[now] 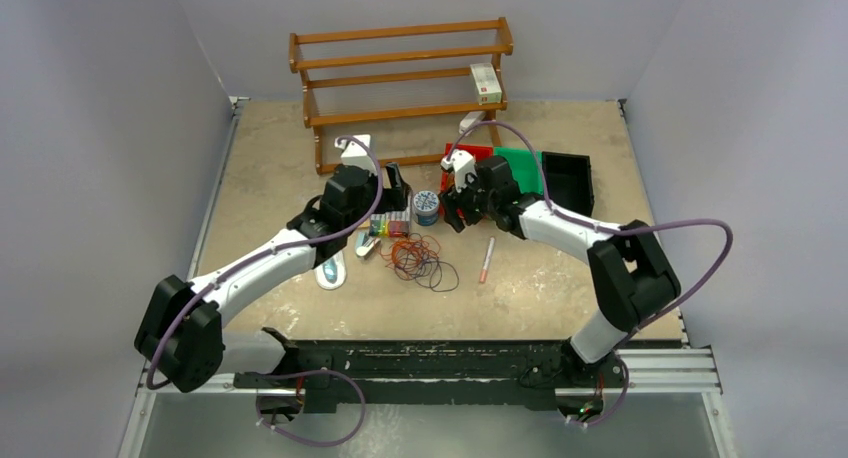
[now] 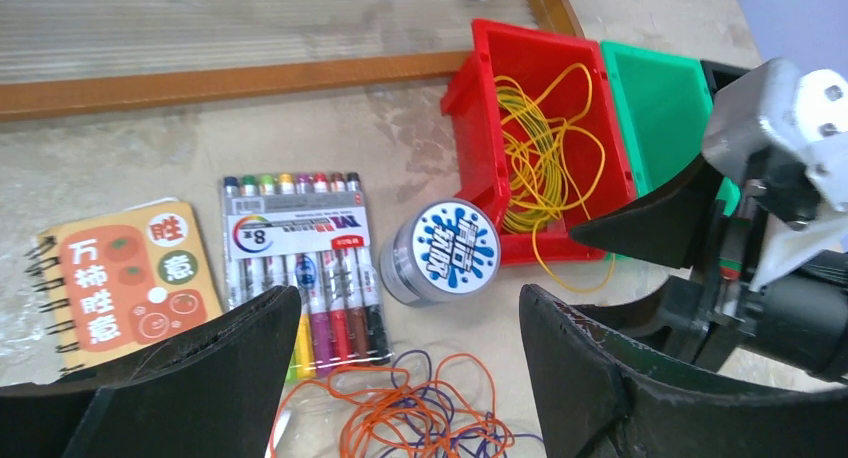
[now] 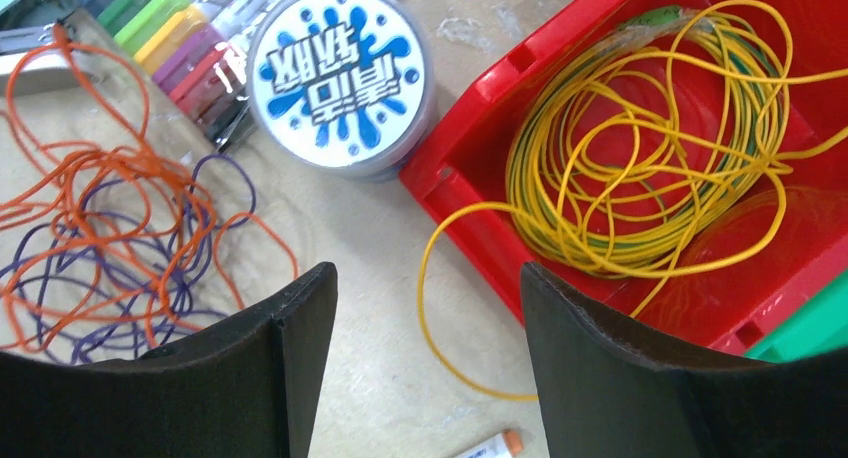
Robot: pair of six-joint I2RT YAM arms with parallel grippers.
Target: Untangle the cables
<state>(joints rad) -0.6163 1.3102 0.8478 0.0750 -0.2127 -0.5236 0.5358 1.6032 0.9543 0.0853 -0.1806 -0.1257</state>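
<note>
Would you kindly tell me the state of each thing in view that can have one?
yellow cable, coiled in the red bin, one loop spilling over its rim onto the table
orange and purple cables, tangled together on the table
round tin, lid on
notebook, closed
marker pack, lying flat
left gripper, open, holding nothing
right gripper, open, holding nothing
</note>
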